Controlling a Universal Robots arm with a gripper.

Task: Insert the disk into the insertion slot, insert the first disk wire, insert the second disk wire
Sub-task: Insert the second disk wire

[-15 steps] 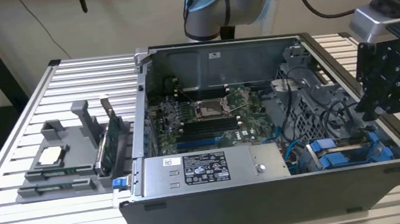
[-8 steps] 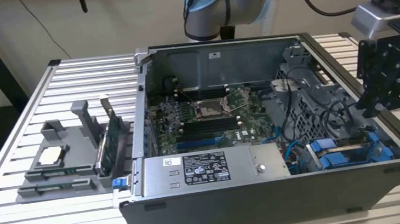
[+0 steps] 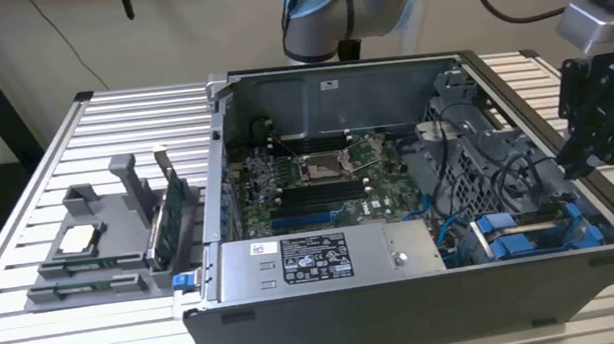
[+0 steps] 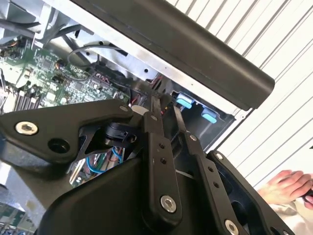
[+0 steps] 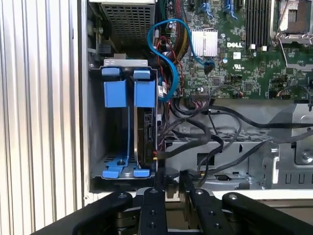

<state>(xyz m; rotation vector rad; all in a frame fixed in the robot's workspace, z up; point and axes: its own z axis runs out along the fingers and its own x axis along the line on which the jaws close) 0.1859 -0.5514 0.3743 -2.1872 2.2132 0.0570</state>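
The jaws of the black linkage gripper [image 5: 171, 178] are drawn almost together, with nothing held. They are poised at the case edge beside the dark grey metal drive bay [image 5: 95, 137]. The flat disk in its bright blue plastic carrier [image 5: 145, 132] is seen seated edge-on within the bay. The open grey computer case [image 3: 411, 314] is laid flat on the slatted metal bench [image 3: 46, 155], presumably for access from above.

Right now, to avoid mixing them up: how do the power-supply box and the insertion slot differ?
The power-supply box is light grey and labelled; the insertion slot is dark with blue fittings. The box is closed; the slot is an open frame. Both sit inside the case.
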